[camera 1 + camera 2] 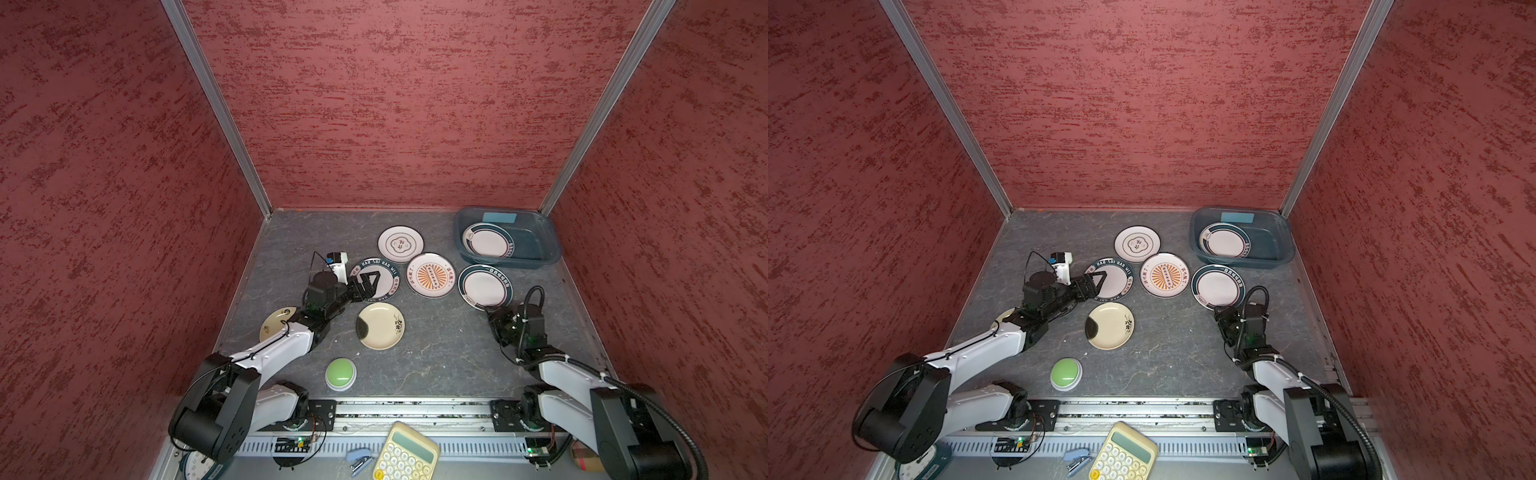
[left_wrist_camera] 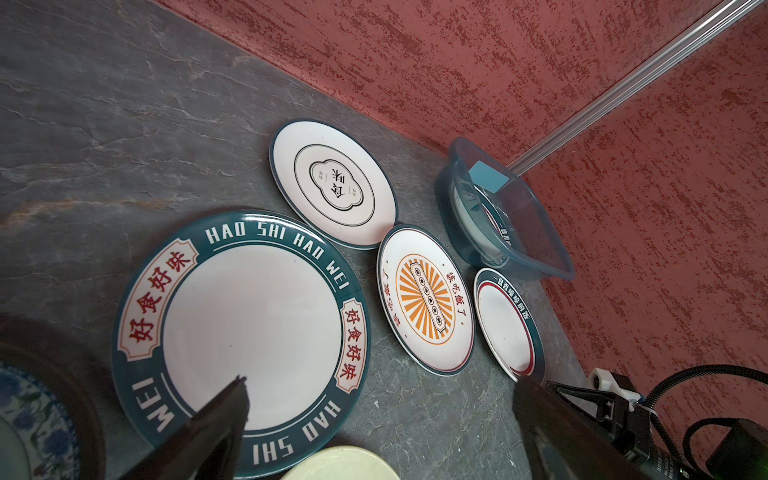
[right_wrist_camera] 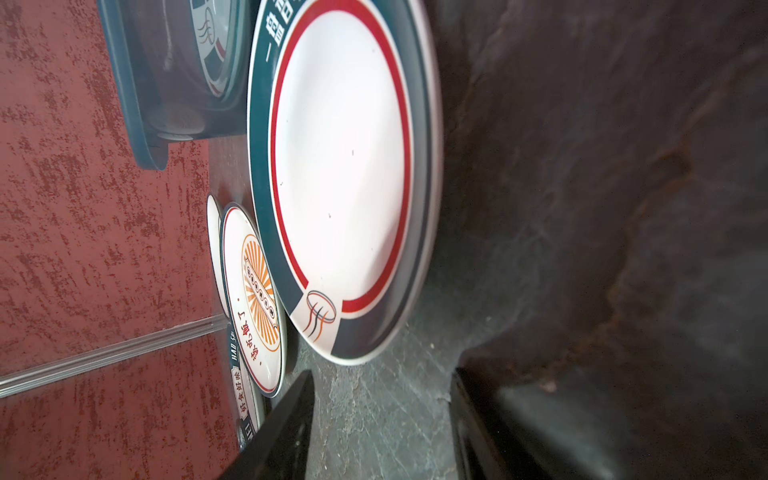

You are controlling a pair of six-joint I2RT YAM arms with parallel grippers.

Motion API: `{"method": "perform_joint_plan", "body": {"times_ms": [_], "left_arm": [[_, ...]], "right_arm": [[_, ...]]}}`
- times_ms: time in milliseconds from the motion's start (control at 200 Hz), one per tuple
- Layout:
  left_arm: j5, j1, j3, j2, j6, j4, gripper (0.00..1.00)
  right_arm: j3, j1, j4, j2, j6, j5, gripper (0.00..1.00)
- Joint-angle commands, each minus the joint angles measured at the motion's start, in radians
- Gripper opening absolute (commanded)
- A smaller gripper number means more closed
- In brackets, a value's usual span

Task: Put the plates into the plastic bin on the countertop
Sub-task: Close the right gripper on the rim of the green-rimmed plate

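— Top views: what lies on the counter (image 1: 436, 353)?
— The plastic bin (image 1: 532, 245) stands at its 1 o'clock corner, with one green-rimmed plate (image 1: 487, 241) lying inside.
— And the other plates?
— All are flat on the counter. A red-ringed plate (image 1: 484, 286) lies just at the bin's 7 o'clock. The sunburst plate (image 1: 430, 275) is at that one's 9 o'clock. The emblem plate (image 1: 400, 244) is at the sunburst's 11, and the lettered plate (image 1: 388, 282) at its 9. A cream plate (image 1: 380, 326) sits at the lettered one's 6 o'clock. At its 9, a second cream plate (image 1: 276, 322) shows partly under the left arm.
— The green button (image 1: 340, 372)?
— At the cream plate's 7 o'clock.
— Grippers?
— The left gripper (image 2: 378, 384) hangs over the lettered plate, jaws spread wide, empty. The right gripper (image 3: 382, 372) is low at the red-ringed plate's 6 o'clock. Its jaws are apart with nothing between them, and the rim is just ahead.
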Motion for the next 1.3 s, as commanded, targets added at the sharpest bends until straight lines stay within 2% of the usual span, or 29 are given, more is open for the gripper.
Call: {"method": "perform_joint_plan", "body": {"times_ms": [0,155,331,561,917,1102,1293], "left_arm": [[0.016,0.008,-0.002,0.004,-0.005,0.01,0.99],[0.016,0.008,0.0,0.005,-0.007,0.008,1.0],[0.005,0.012,-0.009,-0.018,-0.003,0.007,0.99],[0.004,0.02,-0.007,-0.02,-0.004,-0.004,1.0],[0.007,0.027,-0.007,-0.014,-0.008,-0.006,0.99],[0.006,0.03,-0.007,-0.013,-0.011,-0.007,1.0],[0.009,0.031,-0.005,-0.011,-0.013,-0.009,1.0]], "right_arm": [[-0.028,-0.019,-0.072,0.01,0.022,0.057,0.53],[-0.027,-0.034,-0.063,0.014,0.023,0.055,0.49],[0.012,-0.051,-0.135,0.021,-0.029,0.078,0.48],[0.055,-0.077,-0.123,0.097,-0.068,0.052,0.44],[0.081,-0.104,-0.064,0.183,-0.062,0.009,0.37],[0.084,-0.112,-0.058,0.189,-0.055,0.011,0.3],[0.09,-0.117,-0.058,0.199,-0.049,0.006,0.18]]}}
